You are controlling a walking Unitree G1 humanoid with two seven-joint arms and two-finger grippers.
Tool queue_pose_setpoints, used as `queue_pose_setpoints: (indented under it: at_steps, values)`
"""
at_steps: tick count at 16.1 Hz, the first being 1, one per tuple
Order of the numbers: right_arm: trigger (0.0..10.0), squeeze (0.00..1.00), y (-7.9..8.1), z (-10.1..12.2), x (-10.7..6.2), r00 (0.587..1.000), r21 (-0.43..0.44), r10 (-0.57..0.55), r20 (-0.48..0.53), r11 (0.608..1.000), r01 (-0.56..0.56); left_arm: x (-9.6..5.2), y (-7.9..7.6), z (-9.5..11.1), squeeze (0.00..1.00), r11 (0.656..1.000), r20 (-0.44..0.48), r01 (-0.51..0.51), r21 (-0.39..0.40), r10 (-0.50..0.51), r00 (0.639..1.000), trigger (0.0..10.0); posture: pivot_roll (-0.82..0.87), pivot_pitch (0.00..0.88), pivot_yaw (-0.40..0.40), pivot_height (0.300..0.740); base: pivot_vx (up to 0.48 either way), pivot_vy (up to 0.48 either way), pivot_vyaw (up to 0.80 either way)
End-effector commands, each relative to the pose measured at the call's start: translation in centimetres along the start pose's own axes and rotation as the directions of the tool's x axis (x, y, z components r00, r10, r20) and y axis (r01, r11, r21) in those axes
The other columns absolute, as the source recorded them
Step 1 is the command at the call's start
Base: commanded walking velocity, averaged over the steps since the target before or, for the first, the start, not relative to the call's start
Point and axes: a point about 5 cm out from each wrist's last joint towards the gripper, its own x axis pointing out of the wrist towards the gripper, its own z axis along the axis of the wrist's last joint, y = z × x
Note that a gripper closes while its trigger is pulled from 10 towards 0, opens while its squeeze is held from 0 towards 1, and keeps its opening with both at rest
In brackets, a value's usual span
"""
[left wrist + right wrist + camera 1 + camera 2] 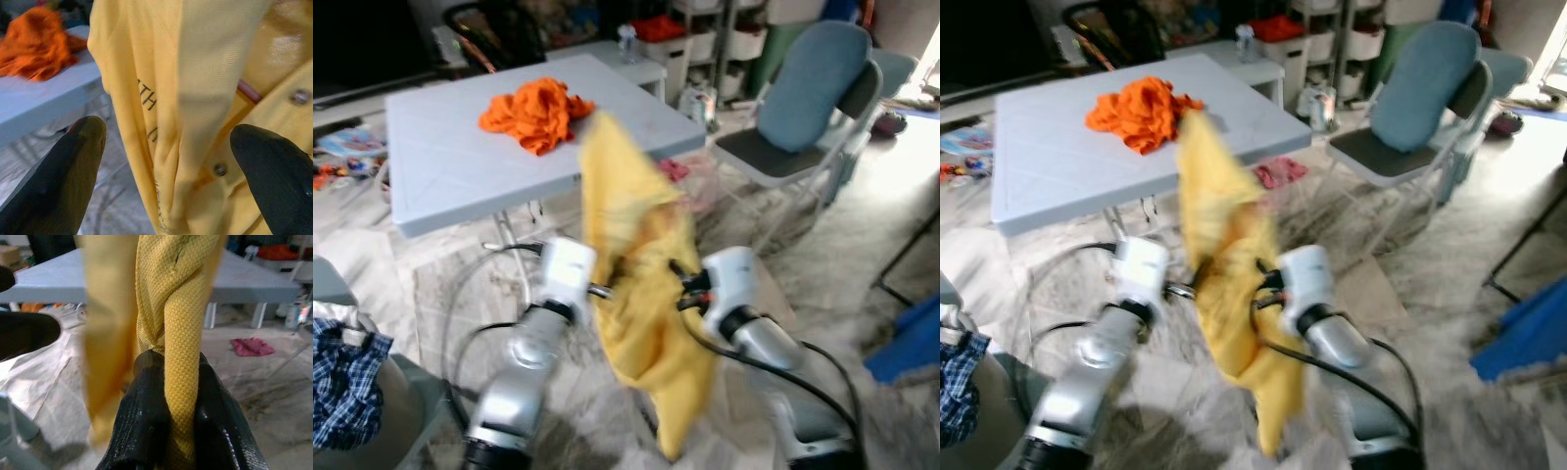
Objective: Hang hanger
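A: Where's the yellow shirt?
B: In the air, in front of the grey table. Right gripper is clamped on a fold; left gripper is spread wide in front of the fabric.

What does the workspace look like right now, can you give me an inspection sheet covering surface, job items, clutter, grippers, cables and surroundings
Surface: light grey table ahead of the robot, with an orange cloth bunched on it.
Job's things: yellow shirt held up between the arms, buttons showing in the left wrist view; a bit of the hanger shows inside the shirt.
Clutter: pink rag on the floor by the table; plaid fabric at lower left.
Grippers: right gripper pinched on a fold of the yellow shirt; left gripper open in front of the fabric.
Cables: black cables looping along both arms.
Surroundings: blue folding chair, storage shelves behind.
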Motion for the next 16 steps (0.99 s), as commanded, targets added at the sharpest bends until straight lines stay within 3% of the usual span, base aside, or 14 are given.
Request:
queue_pose_setpoints:
  at_steps: [1,8,11,14,16]
  values:
    - [10.0,0.00,1.3,1.8,0.6,0.995,-0.019,0.054,0.087,0.998,-0.052,-0.3,1.5,-0.2,0.00,0.999,-0.011,-0.045,0.019,0.045,0.999,10.0,-0.07,0.000,-0.006,0.740,0.300,0.000,0.00]
    - [10.0,0.00,1.6,1.2,0.3,0.995,-0.054,0.085,0.056,0.995,-0.082,-0.5,1.3,-0.3,0.00,0.998,-0.031,-0.059,0.032,0.060,0.998,10.0,-0.07,0.000,-0.011,0.740,0.039,0.000,0.00]
    - [10.0,0.00,1.6,1.0,0.1,0.994,-0.071,0.095,0.049,0.993,-0.091,-1.0,1.8,-0.9,0.00,0.991,-0.064,-0.028,0.127,0.037,0.997,10.0,-0.06,0.000,-0.015,0.740,0.000,0.000,0.53]
    - [10.0,0.00,1.9,1.3,0.3,0.990,-0.074,0.131,0.058,0.989,-0.127,-0.1,1.7,-0.4,0.00,0.973,-0.031,-0.014,0.232,0.022,0.999,10.0,-0.07,0.000,-0.010,0.740,0.000,0.000,0.27]
    - [10.0,0.00,1.8,1.4,0.3,0.988,-0.095,0.145,0.054,0.986,-0.139,0.4,1.3,-0.1,0.00,0.978,-0.022,-0.013,0.208,0.018,1.000,10.0,-0.08,0.000,-0.004,0.740,0.000,0.000,0.00]
